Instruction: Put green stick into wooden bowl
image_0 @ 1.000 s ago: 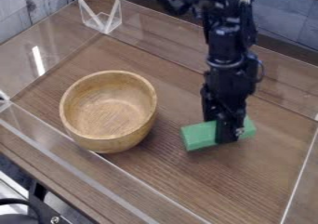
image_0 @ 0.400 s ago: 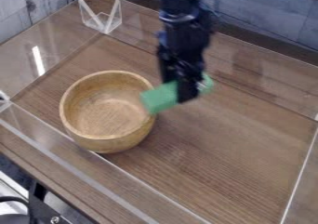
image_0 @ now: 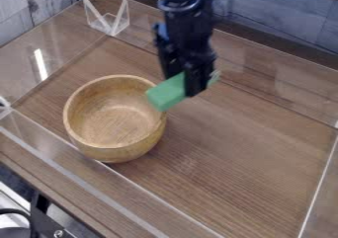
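The gripper (image_0: 193, 82) holds the green stick (image_0: 169, 91) lifted (tilted) just right of the wooden bowl (image_0: 117, 117); carrying over and releasing inside remain.

You've got a bright green stick (image_0: 168, 91) at centre frame, under a black gripper (image_0: 193, 84). Left of centre, the wooden bowl (image_0: 117, 118) is light tan with visible grain. The table (image_0: 251, 173) is dark brown woodgrain; clear glossy walls (image_0: 40, 59) at the left edge.
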Tool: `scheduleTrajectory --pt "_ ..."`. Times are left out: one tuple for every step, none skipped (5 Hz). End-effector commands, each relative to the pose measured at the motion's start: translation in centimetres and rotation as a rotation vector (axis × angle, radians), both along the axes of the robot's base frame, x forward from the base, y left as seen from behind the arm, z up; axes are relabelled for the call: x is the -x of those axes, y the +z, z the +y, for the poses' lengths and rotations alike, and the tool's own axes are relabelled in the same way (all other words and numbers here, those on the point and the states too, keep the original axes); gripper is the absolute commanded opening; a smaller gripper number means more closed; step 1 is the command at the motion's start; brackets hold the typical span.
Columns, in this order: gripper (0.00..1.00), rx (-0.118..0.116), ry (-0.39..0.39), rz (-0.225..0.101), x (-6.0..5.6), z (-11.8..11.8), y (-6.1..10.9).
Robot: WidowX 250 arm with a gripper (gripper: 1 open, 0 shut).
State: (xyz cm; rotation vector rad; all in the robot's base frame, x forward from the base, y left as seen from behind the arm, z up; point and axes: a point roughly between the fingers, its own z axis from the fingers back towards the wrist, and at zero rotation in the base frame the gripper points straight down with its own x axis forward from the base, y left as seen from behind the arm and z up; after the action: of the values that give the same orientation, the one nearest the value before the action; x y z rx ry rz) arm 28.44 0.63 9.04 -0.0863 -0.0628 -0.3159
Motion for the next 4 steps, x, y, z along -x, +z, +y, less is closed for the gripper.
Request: scheduleTrajectory --pt "0.00 -0.010 0.052 -0.040 -2.0 -1.2 1.5" --pt "0.00 -0.009 0.005 -0.038 -2.6 -2.7 1.2" --pt "0.00 -0.009 -0.045 -0.035 -2.7 -3.3 1.1" --pt "0.00 -0.015 0.041 -0.033 -2.0 -2.7 0.5"
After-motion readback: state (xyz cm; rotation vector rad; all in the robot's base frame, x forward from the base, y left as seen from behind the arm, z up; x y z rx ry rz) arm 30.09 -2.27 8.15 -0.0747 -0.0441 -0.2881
